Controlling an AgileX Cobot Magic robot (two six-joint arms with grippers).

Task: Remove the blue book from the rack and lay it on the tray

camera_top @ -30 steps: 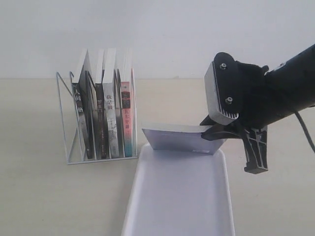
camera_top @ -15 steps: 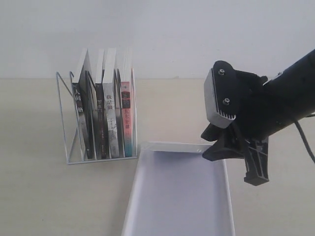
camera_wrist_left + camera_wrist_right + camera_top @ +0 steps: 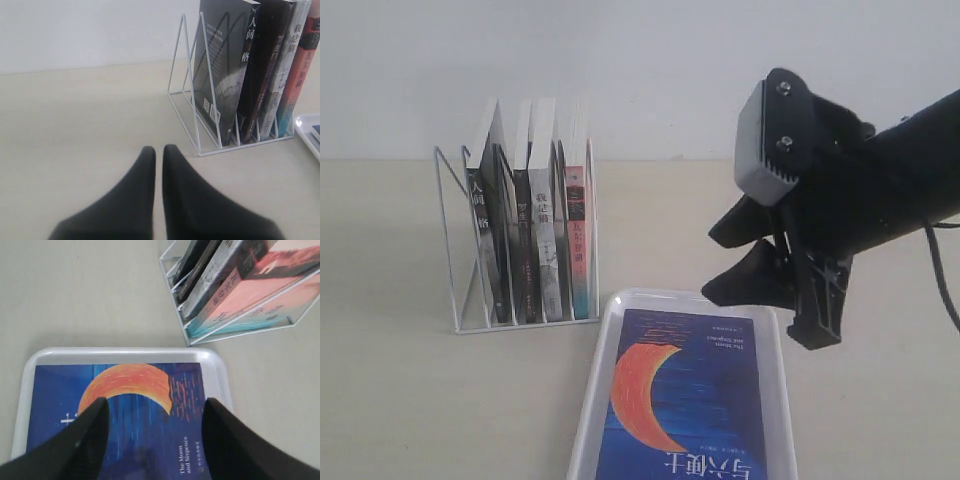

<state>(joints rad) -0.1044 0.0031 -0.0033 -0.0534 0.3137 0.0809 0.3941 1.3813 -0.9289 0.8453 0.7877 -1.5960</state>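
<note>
Exterior: thin dark-blue paperback with an orange crescent (image 3: pixel 680 400) lies flat, cover up, in the glossy white rectangular tray (image 3: pixel 660 299). Its long axis runs along the tray's length, near the small white wire rack (image 3: pixel 447 240). Black right gripper (image 3: pixel 708 268) hangs above its far end, jaws spread, empty.
Left wrist: left gripper (image 3: pixel 157 150) pinched together on nothing, well apart from the tray.
Right wrist: paperback directly below the splayed fingers, smooth cover. Right arm nearer; placement looks done.
</note>
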